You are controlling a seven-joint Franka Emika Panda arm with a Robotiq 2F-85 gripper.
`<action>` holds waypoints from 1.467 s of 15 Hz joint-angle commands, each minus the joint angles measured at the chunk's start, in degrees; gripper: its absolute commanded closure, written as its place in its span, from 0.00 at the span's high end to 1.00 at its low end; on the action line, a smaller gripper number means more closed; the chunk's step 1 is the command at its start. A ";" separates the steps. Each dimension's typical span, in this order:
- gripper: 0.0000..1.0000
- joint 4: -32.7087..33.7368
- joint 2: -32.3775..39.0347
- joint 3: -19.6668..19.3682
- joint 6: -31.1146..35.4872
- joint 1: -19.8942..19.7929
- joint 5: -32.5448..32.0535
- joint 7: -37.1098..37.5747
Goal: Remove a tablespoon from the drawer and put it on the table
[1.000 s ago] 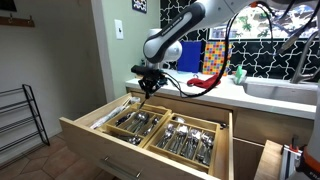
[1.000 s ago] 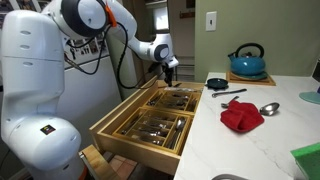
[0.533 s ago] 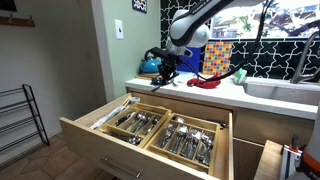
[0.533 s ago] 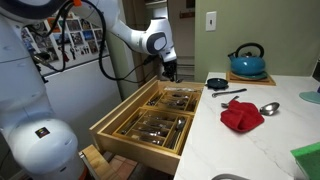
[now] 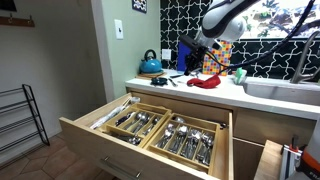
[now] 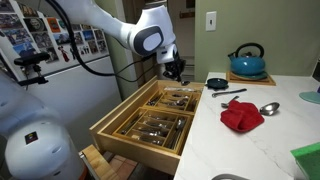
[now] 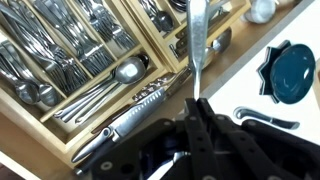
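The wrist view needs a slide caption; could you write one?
Gripper holding a silver utensil above the open cutlery drawer.

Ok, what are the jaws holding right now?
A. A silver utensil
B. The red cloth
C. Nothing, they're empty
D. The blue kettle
A: in the wrist view a silver utensil sticks straight out from the gripper, whose jaws are shut on it, while the red cloth lies on the table.
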 commanded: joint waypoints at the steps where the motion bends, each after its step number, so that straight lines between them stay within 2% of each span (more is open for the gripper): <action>1: 0.07 -1.72 -1.69 1.49 2.12 -2.51 1.89 -0.73; 3: 0.07 -4.49 -4.33 1.54 5.04 -3.15 3.00 -0.88; 8: 0.07 -5.48 -5.42 1.86 5.60 -3.15 3.43 -0.89; 9: 0.02 -3.99 -4.45 1.23 2.48 -3.20 3.80 -0.85; 13: 0.02 -0.37 -0.49 0.77 -2.37 -7.16 2.59 2.90; 15: 0.02 0.80 1.10 0.60 -1.16 -9.29 2.11 5.61; 22: 0.02 4.98 6.84 -1.88 0.52 -12.34 2.94 14.81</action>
